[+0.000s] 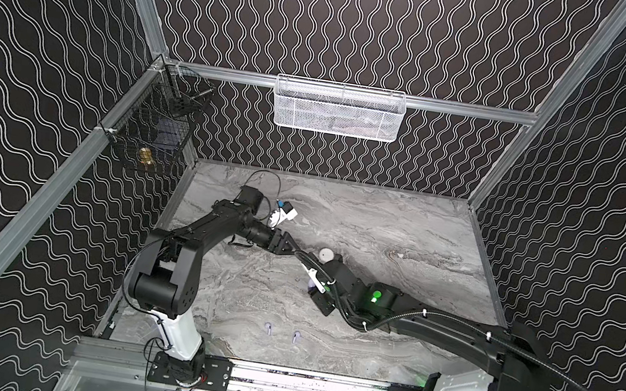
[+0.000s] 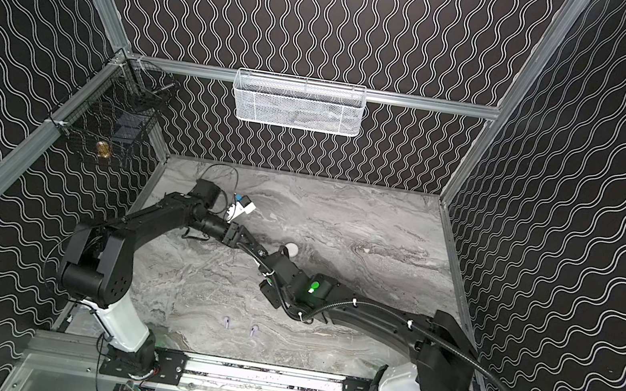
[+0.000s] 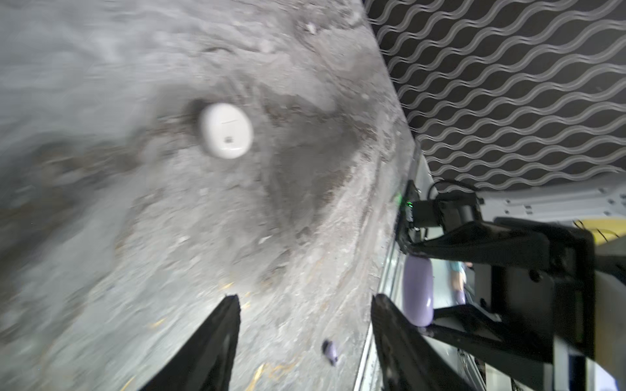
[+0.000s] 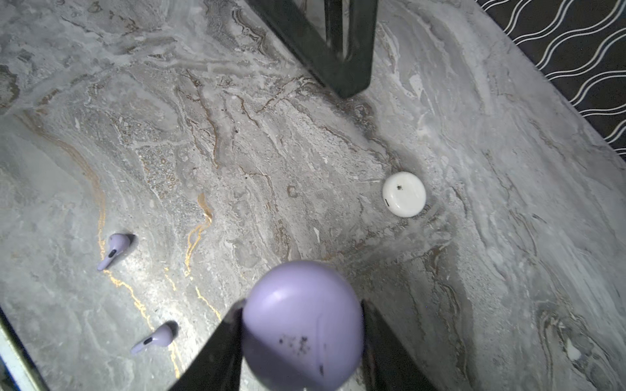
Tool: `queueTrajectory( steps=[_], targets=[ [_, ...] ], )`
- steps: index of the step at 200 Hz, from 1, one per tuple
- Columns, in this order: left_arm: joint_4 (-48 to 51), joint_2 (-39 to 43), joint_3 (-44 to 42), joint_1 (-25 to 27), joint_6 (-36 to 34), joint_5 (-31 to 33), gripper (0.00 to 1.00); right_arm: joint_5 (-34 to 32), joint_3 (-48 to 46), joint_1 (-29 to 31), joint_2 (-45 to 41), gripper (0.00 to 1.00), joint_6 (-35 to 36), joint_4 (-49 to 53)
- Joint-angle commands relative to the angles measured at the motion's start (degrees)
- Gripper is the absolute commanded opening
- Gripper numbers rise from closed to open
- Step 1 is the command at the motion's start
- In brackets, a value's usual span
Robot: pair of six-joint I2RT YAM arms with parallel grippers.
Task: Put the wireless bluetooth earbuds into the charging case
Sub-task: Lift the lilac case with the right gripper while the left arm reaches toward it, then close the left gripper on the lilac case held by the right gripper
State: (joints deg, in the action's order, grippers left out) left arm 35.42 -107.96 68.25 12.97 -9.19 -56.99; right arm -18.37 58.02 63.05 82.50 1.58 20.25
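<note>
**Desk:** What's your count out there?

**Operator:** I see two lavender earbuds (image 4: 113, 250) (image 4: 155, 338). Both lie loose on the table (image 1: 382, 224), near each other but not touching, at the lower middle in both top views. Cases, two. The white charging case (image 1: 326, 255) lies flat and shut on the table near the frame's centre. The lavender charging case (image 4: 303, 325) is up off the surface.

**Desk:** Up how?

**Operator:** My right gripper (image 4: 301, 304) has it clamped, one finger on each side, and the lid looks closed from here. My left gripper (image 3: 305, 298) stands parted with nothing between its fingers, just beside the right one.

**Desk:** And the baskets?

**Operator:** Two again. The white mesh basket (image 1: 336, 109) hangs on the back rail, upper middle of the frame, and its contents are too dim for me to name. The black wire basket (image 1: 154, 118), upper left, holds a brass-coloured item (image 1: 145, 155) and a dark box (image 1: 168, 137).
</note>
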Motion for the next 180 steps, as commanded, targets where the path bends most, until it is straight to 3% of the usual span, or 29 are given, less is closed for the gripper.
queueTrajectory(
  steps=[1,53,180],
  targets=[
    [-0.18,-0.09,0.23,2.41,-0.80,-4.80,0.63,-1.71,-0.54,0.15,-1.91,0.40,-2.59,1.09],
    [0.23,1.09,-1.49,5.51,-1.69,-10.89,0.61,-1.84,-3.17,0.15,-3.04,0.40,-3.43,0.32],
    [7.37,-1.18,-0.74,11.28,-9.27,-13.01,0.59,-2.64,-5.42,-0.64,-6.06,0.40,-3.61,-3.55]
  ],
)
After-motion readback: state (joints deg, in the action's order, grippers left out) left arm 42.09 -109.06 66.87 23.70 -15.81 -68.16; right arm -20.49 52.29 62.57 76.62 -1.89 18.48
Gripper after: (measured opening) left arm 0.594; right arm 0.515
